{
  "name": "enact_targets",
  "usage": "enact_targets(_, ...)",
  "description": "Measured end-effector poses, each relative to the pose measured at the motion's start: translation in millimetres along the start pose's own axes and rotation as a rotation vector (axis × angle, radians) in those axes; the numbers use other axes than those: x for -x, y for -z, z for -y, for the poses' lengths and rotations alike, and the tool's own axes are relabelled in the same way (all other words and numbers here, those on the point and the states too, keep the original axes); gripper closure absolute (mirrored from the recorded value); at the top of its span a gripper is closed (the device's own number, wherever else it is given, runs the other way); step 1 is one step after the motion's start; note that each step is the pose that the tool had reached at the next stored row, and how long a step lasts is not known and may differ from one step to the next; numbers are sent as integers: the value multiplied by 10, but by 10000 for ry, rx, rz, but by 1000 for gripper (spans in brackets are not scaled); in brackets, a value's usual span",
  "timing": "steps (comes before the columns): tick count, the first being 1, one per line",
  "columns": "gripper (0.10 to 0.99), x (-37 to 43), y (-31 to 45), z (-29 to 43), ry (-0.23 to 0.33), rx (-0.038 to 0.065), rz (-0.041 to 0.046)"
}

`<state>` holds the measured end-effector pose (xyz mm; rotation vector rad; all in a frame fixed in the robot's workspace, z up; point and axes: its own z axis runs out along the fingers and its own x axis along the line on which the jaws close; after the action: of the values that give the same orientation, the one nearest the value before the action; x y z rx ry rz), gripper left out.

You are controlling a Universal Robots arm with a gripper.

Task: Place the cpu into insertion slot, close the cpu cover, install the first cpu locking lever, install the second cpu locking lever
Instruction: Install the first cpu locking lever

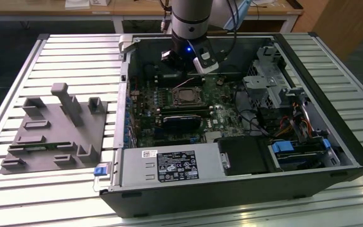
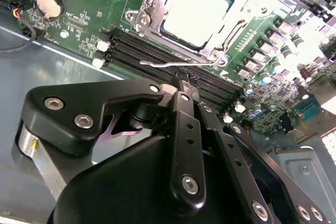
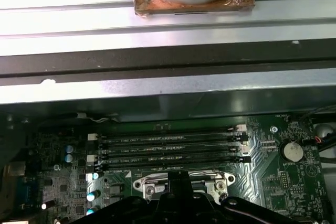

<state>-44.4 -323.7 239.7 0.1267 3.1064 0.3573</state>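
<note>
The cpu, silver-topped, lies in the insertion slot on the green motherboard. The cpu cover, a silver frame, lies flat around the chip. A thin wire locking lever stands loose off the socket's edge, over the memory slots. My gripper is shut with nothing held, and its tip sits right at this lever; whether it touches the lever I cannot tell. In the exterior view the gripper hangs inside the case just beyond the socket. The first wrist view has the socket's metal edge just ahead of the gripper.
Black memory slots run beside the socket, and a coin battery sits nearby. A black card, the power supply and drive cages crowd the case. A grey fixture plate lies at the exterior view's left.
</note>
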Motion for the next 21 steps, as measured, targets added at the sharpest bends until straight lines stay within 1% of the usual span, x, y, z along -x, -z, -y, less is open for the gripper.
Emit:
enact_targets(3,980,-1,-18,1,4,-203,17)
enact_targets(4,980,-1,-25,0,5,-251,21)
enact_targets(5,980,-1,-31,-3,6,-273,24)
enact_targets(7,980,-2,-43,0,20,-270,80)
enact_targets(9,980,-3,-58,3,41,-262,185)
enact_targets(12,980,-2,-74,7,91,-244,407)
enact_targets(13,980,-3,-113,15,132,-221,591)
enact_targets(16,980,-6,-129,-6,132,-269,595)
enact_targets(21,980,-13,-157,-71,135,-322,601)
